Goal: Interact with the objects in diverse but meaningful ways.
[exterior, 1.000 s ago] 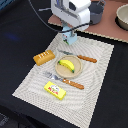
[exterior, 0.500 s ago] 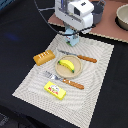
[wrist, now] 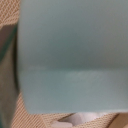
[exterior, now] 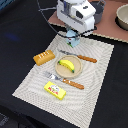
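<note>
Gripper (exterior: 72, 37) is hanging over the far edge of the striped placemat (exterior: 100, 70), clamping a pale blue carton (exterior: 73, 36); in the wrist view the carton (wrist: 70, 55) is filling nearly the whole frame, so the hold looks snug, though the fingertips themselves are hidden. Carton is sitting just above or on the mat, can't tell which.

Other items lying on the mat:
- yellow banana (exterior: 67, 64) on a round tan plate (exterior: 80, 71), centre
- orange-brown bread loaf (exterior: 44, 57), toward the exterior view's left
- flat yellow box (exterior: 55, 90), near edge
- knife (exterior: 80, 56) and fork (exterior: 65, 80), either side of the plate

Risks, as judgement: knife tip is lying near the carton, so a low sideways sweep could be knocking it. Releasing while the carton is tilted or off the mat could be tipping it. Wrist camera is blocked, so placement is going blind.
</note>
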